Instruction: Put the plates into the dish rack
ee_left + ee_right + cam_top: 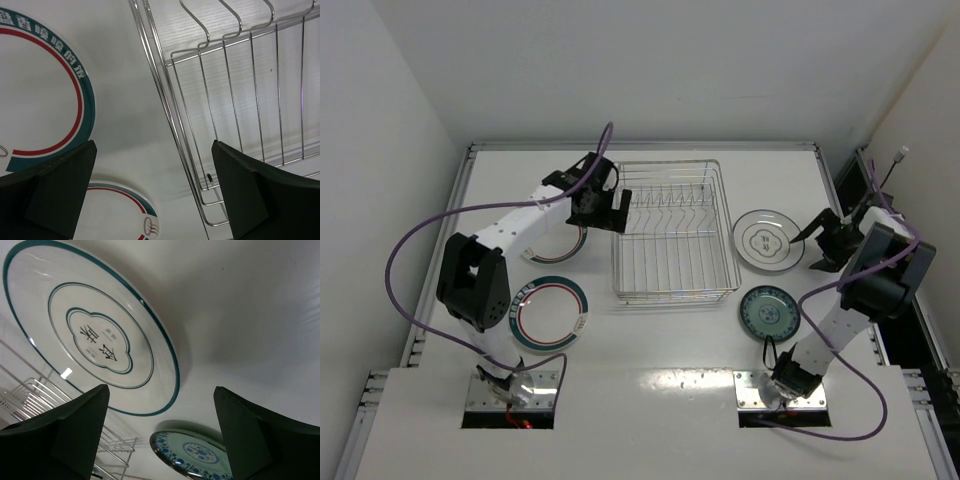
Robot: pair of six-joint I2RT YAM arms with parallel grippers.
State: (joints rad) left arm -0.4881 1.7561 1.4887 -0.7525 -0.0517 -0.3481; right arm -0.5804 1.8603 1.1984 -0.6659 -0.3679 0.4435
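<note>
White matte table (660,340) carries the empty dish rack (675,293), a rectangular bright-wire basket with looped tines. It sits just right of the left gripper (605,210), whose jaws are spread and hold nothing, and two glossy white ringed plates (551,312) lie flat on that gripper's other side. Judged step is the first pick, nothing loaded. The right gripper (820,240), likewise spread and empty, has the grey plate (769,240) just ahead and the small teal plate (769,312) nearer its base, so next a finger must get under a thin, slick rim.
</note>
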